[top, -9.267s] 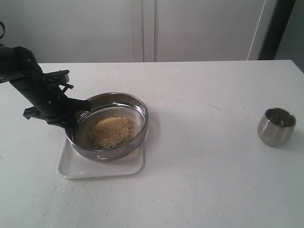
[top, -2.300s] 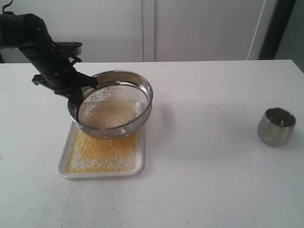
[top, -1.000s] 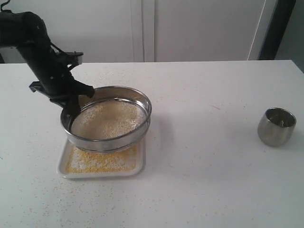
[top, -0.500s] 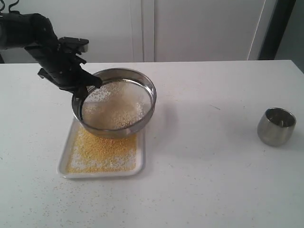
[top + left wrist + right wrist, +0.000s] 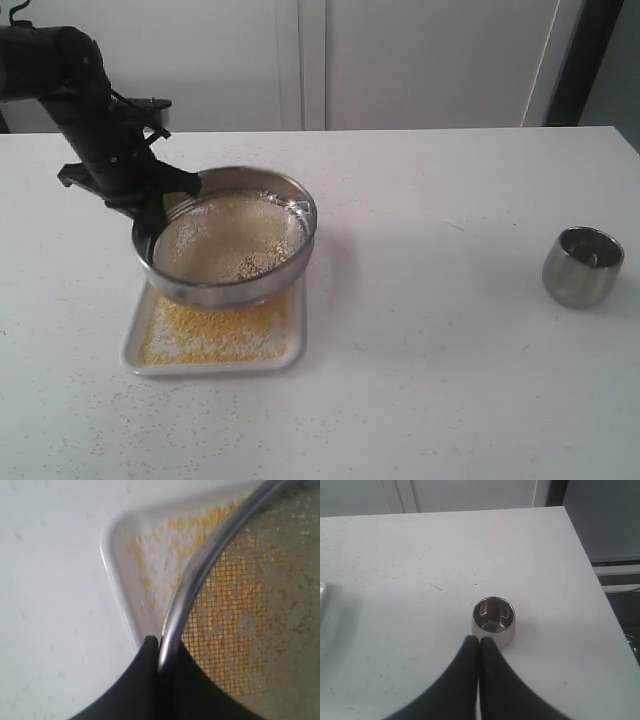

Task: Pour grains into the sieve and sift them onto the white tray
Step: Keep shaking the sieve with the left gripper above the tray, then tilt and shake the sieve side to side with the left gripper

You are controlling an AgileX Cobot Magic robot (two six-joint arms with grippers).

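- My left hand (image 5: 160, 203) pinches the sieve (image 5: 228, 290) by its thin steel rim, one finger inside the wall and one outside, above a corner of the white tray (image 5: 214, 368).
- The sieve hangs just above the white tray and covers its far half.
- I judge the ring stiff and fairly light, but lopsided when held from one edge. The smooth metal could swivel in my pinch, so the rim wall needs a firm hold.
- The grains (image 5: 236, 243) are loose. The pale coarse ones lie on the mesh and the fine yellow ones are spread over the white tray; a tilt would spill them.
- My right hand (image 5: 479, 643) is pressed together and empty, well apart from the white tray.
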